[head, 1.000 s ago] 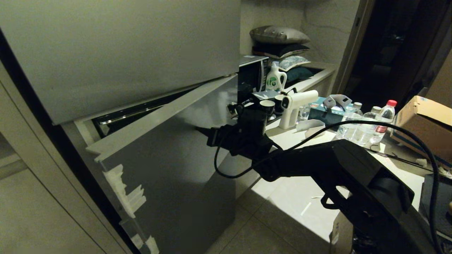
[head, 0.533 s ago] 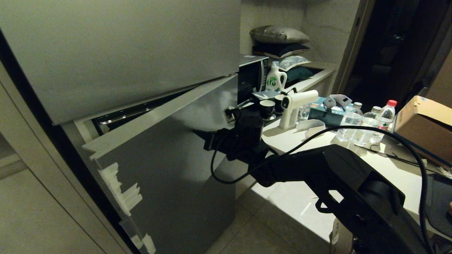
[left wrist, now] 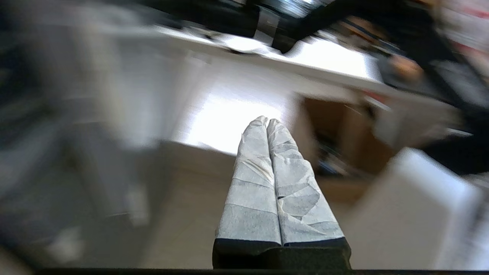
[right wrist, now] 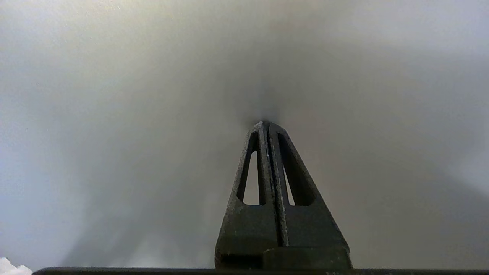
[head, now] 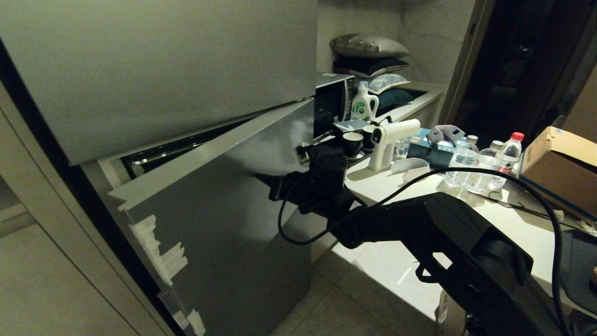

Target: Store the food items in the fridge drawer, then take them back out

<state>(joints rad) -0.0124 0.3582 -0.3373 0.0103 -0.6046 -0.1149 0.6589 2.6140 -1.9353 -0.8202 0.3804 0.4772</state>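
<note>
Over on the left, the fridge's lower door (head: 210,219) now sits a shade nearer shut than a second ago, though a dark gap shows along its top edge. Centre frame, the right gripper (head: 261,176) has its tip pressed to that door face, fingers (right wrist: 263,131) clamped together on nothing, nudging rather than grasping. So this looks like the closing push, with the door not yet home. The drawer and the food are hidden behind it. The left gripper (left wrist: 266,122) hangs out of the head view, pads closed and empty. Far right, bottles (head: 485,165) stand on the counter (head: 410,186), untouched.
</note>
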